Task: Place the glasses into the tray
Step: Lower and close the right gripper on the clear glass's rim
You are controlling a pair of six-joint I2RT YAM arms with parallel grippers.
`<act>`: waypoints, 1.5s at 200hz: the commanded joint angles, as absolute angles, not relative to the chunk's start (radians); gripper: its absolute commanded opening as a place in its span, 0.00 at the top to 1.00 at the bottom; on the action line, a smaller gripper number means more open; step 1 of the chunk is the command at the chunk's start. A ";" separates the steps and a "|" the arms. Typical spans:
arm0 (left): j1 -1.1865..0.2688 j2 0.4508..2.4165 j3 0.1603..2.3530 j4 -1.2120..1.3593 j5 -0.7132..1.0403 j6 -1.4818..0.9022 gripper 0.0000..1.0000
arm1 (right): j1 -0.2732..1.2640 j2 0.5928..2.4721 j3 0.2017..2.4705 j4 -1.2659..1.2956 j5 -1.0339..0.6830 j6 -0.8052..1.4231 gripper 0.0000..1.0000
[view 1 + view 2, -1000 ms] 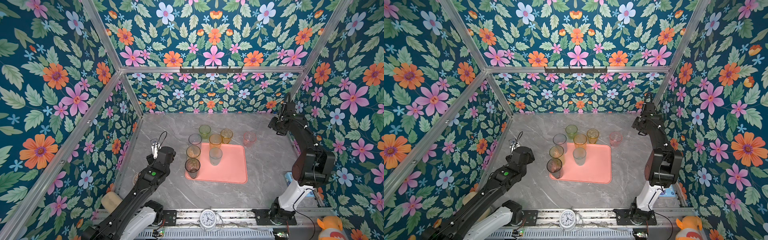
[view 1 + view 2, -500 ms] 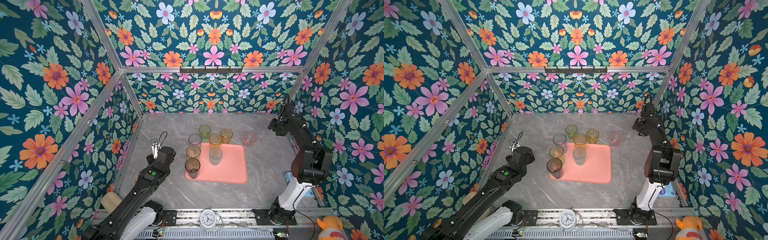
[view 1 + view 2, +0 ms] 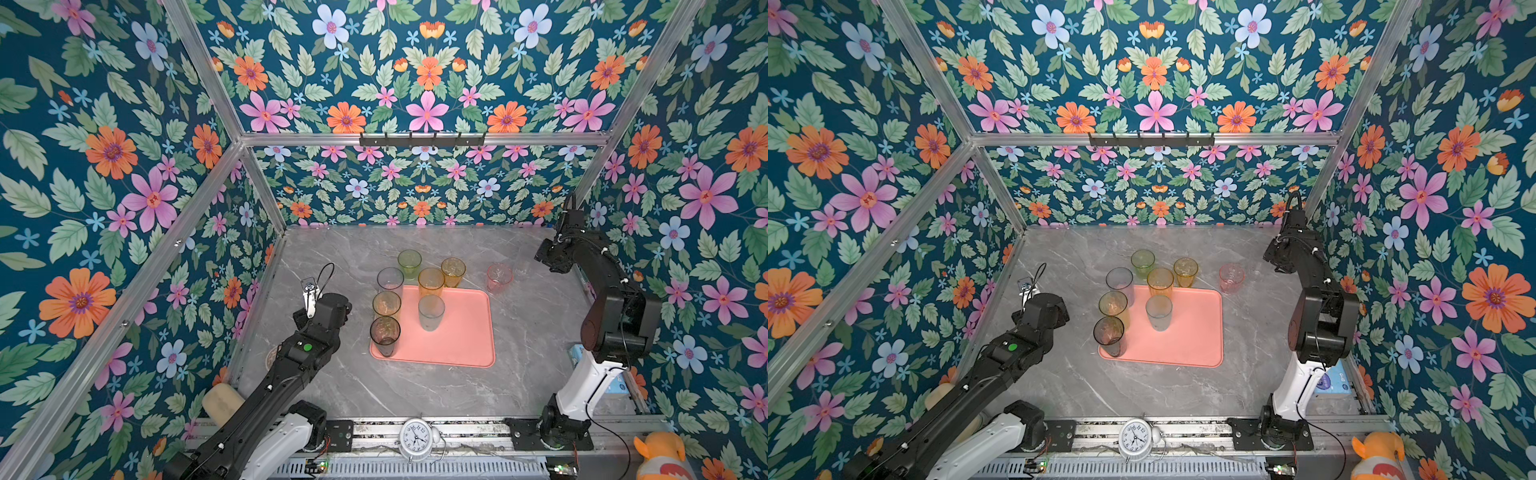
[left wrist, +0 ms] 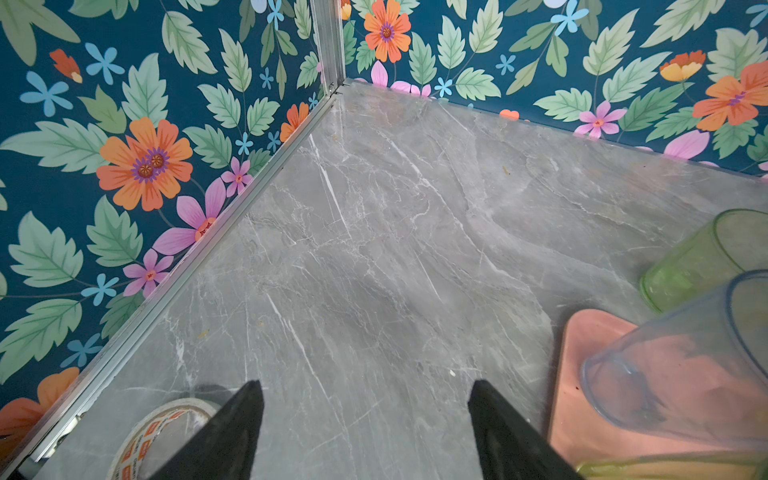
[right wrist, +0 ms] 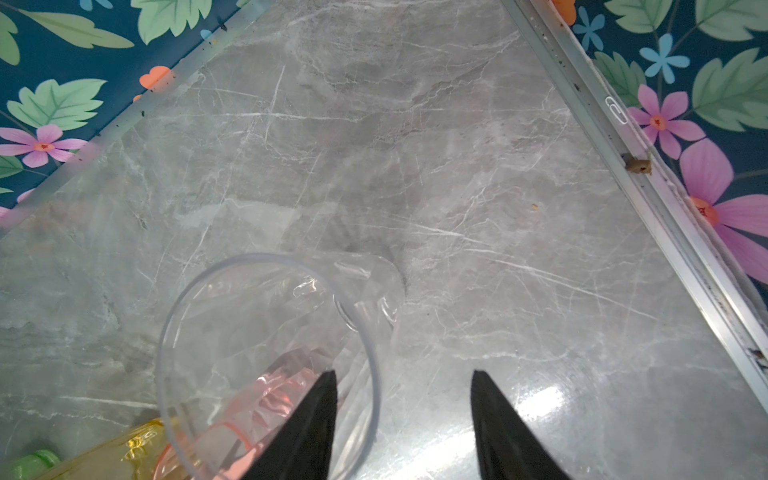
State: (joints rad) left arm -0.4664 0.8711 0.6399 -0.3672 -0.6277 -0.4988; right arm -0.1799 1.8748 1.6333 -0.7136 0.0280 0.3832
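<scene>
The pink tray (image 3: pixel 461 338) lies flat on the grey counter (image 3: pixel 536 332). Its long side runs left to right in both top views.

All the glasses stand straight up with their mouths at the top. The smoky glass (image 3: pixel 385 336), the tall amber glass (image 3: pixel 386 305) and the pale blue glass (image 3: pixel 431 313) stand on the tray. The greyish glass (image 3: pixel 390 282) stands on its far left corner. The green glass (image 3: pixel 409 264), the short amber glass (image 3: pixel 453 272) and the pink glass (image 3: pixel 499 277) stand on the counter just past the tray.

The clear glass (image 5: pixel 232 316) stands on the counter by the right jaws. They are apart, with the side of its rim between them, not squeezed. The left jaws are wide apart over bare counter, near a tape roll (image 4: pixel 166 432).

The walls (image 3: pixel 124 166) are dark blue with big flowers. A white clock (image 3: pixel 417 434) sits at the front.
</scene>
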 commanded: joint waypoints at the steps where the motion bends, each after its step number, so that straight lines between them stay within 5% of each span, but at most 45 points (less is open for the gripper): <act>1: -0.466 0.868 0.637 -0.373 -0.630 -0.509 0.20 | -0.179 1.881 1.635 -0.710 0.047 0.392 0.48; 300: -0.466 0.885 0.654 -0.384 -0.620 -0.499 0.20 | -0.180 1.907 1.656 -0.724 -0.018 0.374 0.91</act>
State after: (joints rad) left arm -0.4664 0.8913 0.6468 -0.3676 -0.6140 -0.4980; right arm -0.1802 1.9102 1.6463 -0.7105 0.0036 0.3710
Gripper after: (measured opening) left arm 0.802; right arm 0.107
